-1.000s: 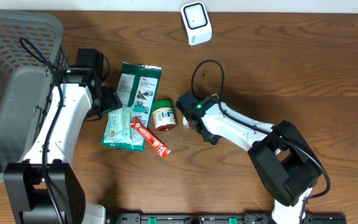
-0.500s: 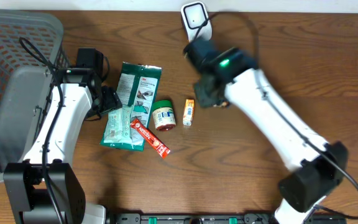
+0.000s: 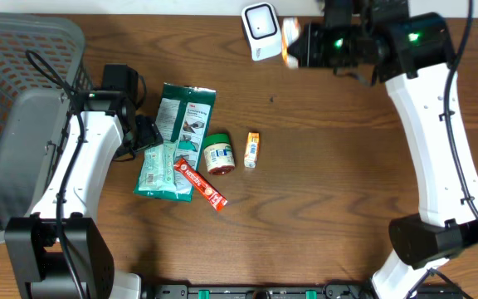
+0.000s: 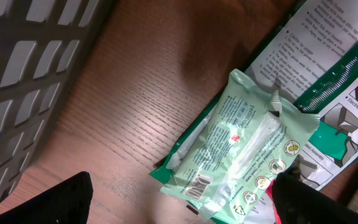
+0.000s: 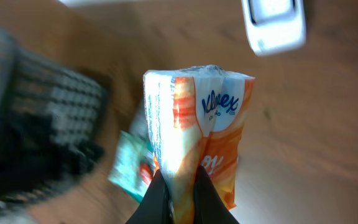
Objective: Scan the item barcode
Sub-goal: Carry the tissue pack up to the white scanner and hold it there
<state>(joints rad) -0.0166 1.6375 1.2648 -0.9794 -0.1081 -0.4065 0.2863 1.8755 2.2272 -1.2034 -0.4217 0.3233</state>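
The surface (image 3: 330, 191) is dark brown wood grain, and a pale strip shows beyond its far edge. A grey basket (image 3: 23, 58) is cut off at the left border. A white scanner (image 3: 261, 31) stands near the far edge.

The right pincer (image 5: 179, 193) is pressed together on the lower end of the tissue pack (image 5: 197, 130), held above the surface just beside the scanner (overhead, only an orange-white sliver of the pack shows). The left pincer (image 4: 182, 202) is spread wide over a pale green packet (image 4: 247, 149).

The right wrist background is blurred. Whether a barcode faces the scanner cannot be told.
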